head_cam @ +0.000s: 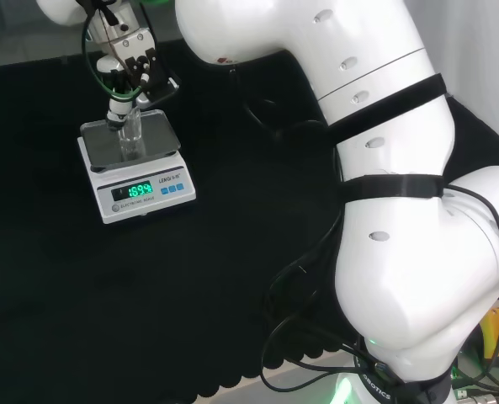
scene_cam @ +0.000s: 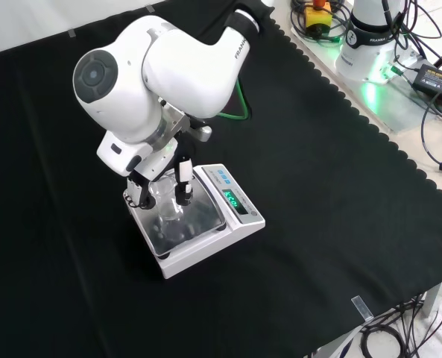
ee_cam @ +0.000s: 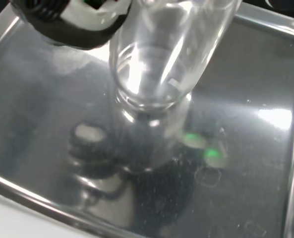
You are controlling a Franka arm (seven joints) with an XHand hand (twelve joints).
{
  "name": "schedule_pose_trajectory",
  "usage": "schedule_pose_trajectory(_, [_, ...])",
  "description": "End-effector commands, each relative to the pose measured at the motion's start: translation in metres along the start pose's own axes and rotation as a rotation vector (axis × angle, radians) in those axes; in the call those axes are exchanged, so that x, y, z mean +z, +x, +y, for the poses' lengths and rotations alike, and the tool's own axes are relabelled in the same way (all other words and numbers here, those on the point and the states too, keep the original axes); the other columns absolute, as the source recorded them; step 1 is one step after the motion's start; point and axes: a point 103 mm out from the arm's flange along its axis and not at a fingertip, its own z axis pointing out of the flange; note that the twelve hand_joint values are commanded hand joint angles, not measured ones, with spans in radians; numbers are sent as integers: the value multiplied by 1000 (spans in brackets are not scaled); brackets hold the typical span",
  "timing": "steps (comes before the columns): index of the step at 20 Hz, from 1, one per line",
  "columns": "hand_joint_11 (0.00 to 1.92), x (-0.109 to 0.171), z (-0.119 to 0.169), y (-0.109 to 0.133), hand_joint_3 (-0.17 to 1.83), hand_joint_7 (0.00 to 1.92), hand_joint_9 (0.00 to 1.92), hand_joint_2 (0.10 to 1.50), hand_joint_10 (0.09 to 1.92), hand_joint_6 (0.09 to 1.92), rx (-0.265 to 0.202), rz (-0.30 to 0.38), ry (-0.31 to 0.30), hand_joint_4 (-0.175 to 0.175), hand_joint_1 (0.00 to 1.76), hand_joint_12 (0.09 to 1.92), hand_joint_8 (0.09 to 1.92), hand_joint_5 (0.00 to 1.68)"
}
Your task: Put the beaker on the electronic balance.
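Balance: the electronic balance (head_cam: 137,160) stands at the left of the head view, its steel pan (head_cam: 161,133) toward the far side and its lit display facing the near side.
Beaker: the clear beaker (head_cam: 130,133) stands upright on the pan, toward the pan's left half in the head view. In the wrist view its base (ee_cam: 149,99) appears to meet the steel, with its reflection directly beneath, though the glass makes actual contact hard to confirm.
Hand: the hand (head_cam: 124,63) reaches down from above with its fingers (scene_cam: 183,179) curled around the beaker's upper part, so it is holding the glass.
Step in hand: judged as the set-down and release, since the beaker is already over or on the pan and the display shows a reading.
Doing it well: keep the beaker vertical, let the base settle flat before the fingers spread, and open them evenly so neither side nudges the glass.
Withdrawal: lift straight up, clear of the rim, before moving sideways.
Risk: a finger dragging on the rim could tip the light beaker or slide it toward the pan's edge.
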Motion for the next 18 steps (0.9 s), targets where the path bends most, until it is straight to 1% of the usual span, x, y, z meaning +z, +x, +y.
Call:
schedule_pose_trajectory(1, [1728, 3, 3, 3, 258, 963, 1711, 763, 87, 920, -2, -16, 25, -172, 935, 393, 888, 667])
schedule_pose_trajectory(4, [1720, 4, 4, 3, 322, 964, 1709, 733, 87, 913, -6, -2, 28, -172, 928, 409, 884, 666])
schedule_pose_trajectory(7, [1702, 2, 5, 6, 350, 964, 1694, 707, 87, 937, -8, 0, 26, -161, 867, 414, 882, 625])
schedule_pose_trajectory(13, [1580, 1, 5, 8, 370, 901, 1559, 679, 87, 989, -10, 5, 42, -136, 807, 451, 902, 488])
schedule_pose_trajectory(15, [1501, 2, 6, 7, 375, 861, 1490, 669, 87, 990, -11, 19, 54, -124, 778, 511, 913, 429])
schedule_pose_trajectory(18, [1295, 3, 5, 5, 374, 769, 1329, 659, 87, 949, -12, 25, 72, -103, 719, 683, 916, 375])
